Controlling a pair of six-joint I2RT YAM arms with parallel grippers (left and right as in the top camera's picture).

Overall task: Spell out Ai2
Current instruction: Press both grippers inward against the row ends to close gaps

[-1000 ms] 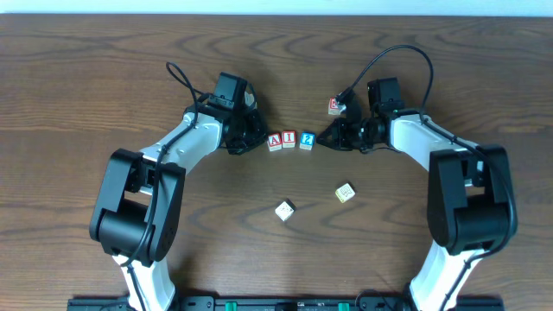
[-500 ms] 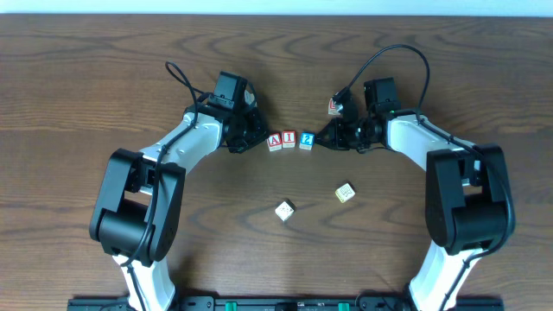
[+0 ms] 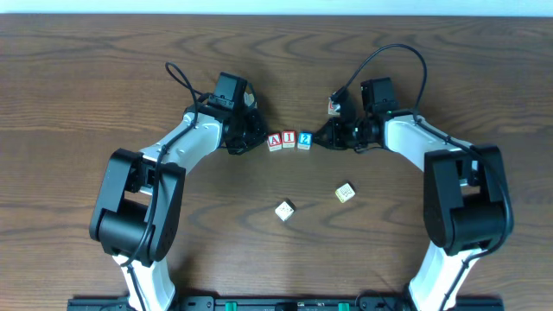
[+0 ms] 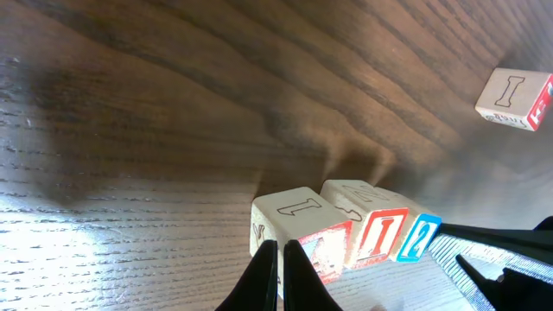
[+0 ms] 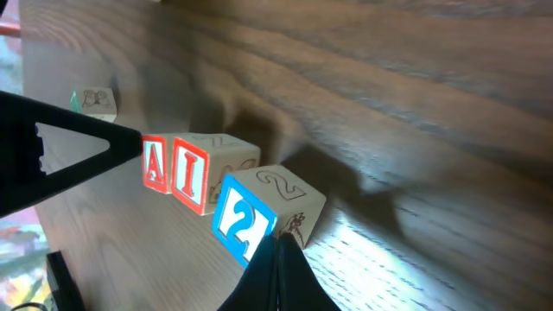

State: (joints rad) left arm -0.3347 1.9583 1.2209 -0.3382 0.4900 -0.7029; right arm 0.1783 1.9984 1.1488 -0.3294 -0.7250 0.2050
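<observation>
Three pale wooden cubes stand side by side in a row at the table's middle: a red "A" (image 3: 275, 141), a red "I" (image 3: 289, 140) and a blue "2" (image 3: 305, 139). My left gripper (image 3: 258, 138) is shut and empty, its tip at the A cube's (image 4: 298, 216) left side. The right gripper (image 3: 318, 136) is also shut and empty, its tip touching the 2 cube's (image 5: 246, 220) right side. The right wrist view shows the row as A (image 5: 154, 164), I (image 5: 190, 173), 2, and the left wrist view shows the I (image 4: 371, 220) and the 2 (image 4: 421, 238).
Another red-printed cube (image 3: 333, 105) lies behind the right gripper. A green-printed cube (image 3: 345, 193) and one more pale cube (image 3: 284, 210) lie nearer the front. Both arms flank the row, and cables loop over them.
My right gripper has slid slightly left against the 2 cube, nudging it closer to the I. The left arm has stayed put.
</observation>
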